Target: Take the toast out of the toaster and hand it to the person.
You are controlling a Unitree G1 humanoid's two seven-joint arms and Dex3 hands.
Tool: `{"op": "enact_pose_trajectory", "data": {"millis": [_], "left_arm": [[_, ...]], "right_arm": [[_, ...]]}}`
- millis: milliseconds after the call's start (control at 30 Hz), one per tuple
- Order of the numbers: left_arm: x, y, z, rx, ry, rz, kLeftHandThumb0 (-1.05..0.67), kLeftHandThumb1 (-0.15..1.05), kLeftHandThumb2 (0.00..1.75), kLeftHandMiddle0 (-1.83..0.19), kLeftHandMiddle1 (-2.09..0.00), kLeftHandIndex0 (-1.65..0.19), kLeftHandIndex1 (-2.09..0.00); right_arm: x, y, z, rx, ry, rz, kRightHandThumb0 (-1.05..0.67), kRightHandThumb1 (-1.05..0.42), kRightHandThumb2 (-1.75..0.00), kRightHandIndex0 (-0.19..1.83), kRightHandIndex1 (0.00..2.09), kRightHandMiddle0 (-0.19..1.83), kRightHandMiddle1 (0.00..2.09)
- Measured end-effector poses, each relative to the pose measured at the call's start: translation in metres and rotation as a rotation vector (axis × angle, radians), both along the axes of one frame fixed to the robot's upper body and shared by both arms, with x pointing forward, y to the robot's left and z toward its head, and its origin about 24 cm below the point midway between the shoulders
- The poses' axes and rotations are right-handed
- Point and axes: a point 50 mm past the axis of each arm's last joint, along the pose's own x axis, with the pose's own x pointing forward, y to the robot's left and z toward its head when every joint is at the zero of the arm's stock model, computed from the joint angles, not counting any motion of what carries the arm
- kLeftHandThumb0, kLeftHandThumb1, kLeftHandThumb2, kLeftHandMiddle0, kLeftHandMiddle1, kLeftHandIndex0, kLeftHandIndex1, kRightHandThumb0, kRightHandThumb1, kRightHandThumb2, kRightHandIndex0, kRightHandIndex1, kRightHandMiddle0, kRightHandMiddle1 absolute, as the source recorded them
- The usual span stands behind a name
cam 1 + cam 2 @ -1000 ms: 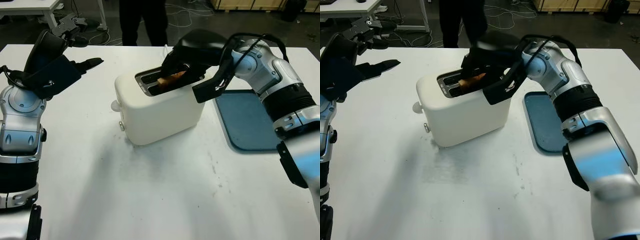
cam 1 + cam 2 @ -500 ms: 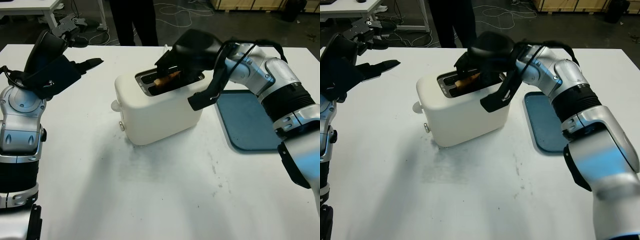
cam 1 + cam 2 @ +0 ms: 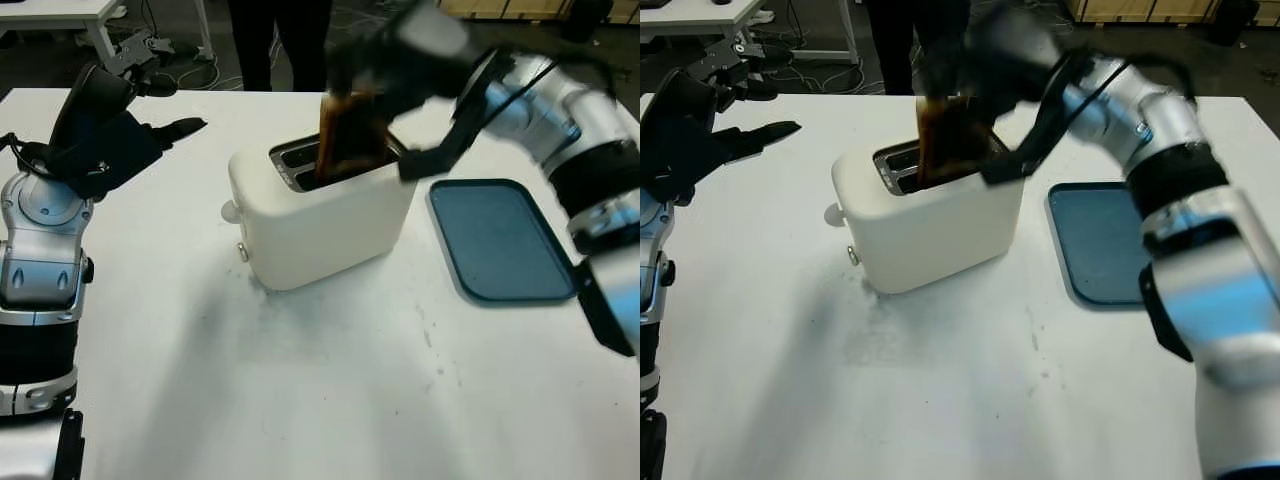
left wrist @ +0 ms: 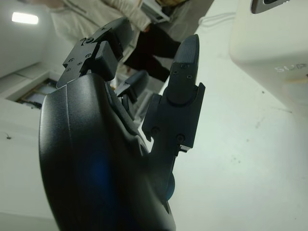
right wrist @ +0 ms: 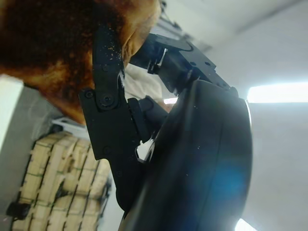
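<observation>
A cream toaster stands in the middle of the white table. My right hand is above its slots, shut on a dark brown slice of toast whose lower edge is still at the slot mouth. The same toast shows close up against the black fingers in the right wrist view. My left hand is open, raised over the table's far left, apart from the toaster. A person in dark trousers stands beyond the table's far edge.
A dark blue tray lies flat to the right of the toaster. Cables and a desk leg are on the floor behind the table. The front half of the table is bare white surface.
My right hand has risen quickly, drawing the toast up out of the slot it sat in. The left arm has stayed where it was.
</observation>
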Motion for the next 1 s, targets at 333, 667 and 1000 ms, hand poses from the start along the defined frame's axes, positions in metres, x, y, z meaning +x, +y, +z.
{"op": "enact_pose_trajectory", "data": {"millis": [333, 667, 1000], "left_arm": [[0.000, 0.000, 0.000, 0.000, 0.001, 0.000, -0.36, 0.92, 0.04, -0.10, -0.95, -0.24, -0.56], [0.000, 0.000, 0.000, 0.000, 0.001, 0.001, -0.36, 0.92, 0.04, -0.12, -0.93, -0.25, -0.54], [0.001, 0.001, -0.001, 0.000, 0.005, 0.002, -0.36, 0.92, 0.05, -0.11, -0.92, -0.25, -0.52]], "right_arm": [[0.003, -0.036, 0.032, 0.320, 0.100, -0.040, -0.46, -0.92, -0.40, 1.00, 1.75, 0.71, 1.75], [0.015, -0.086, 0.018, 0.609, 0.205, -0.268, -0.32, -0.92, -0.32, 0.90, 1.75, 0.64, 1.75], [0.020, -0.128, -0.038, 0.981, 0.386, -0.464, -0.21, -0.92, -0.34, 0.80, 1.75, 0.51, 1.74]]}}
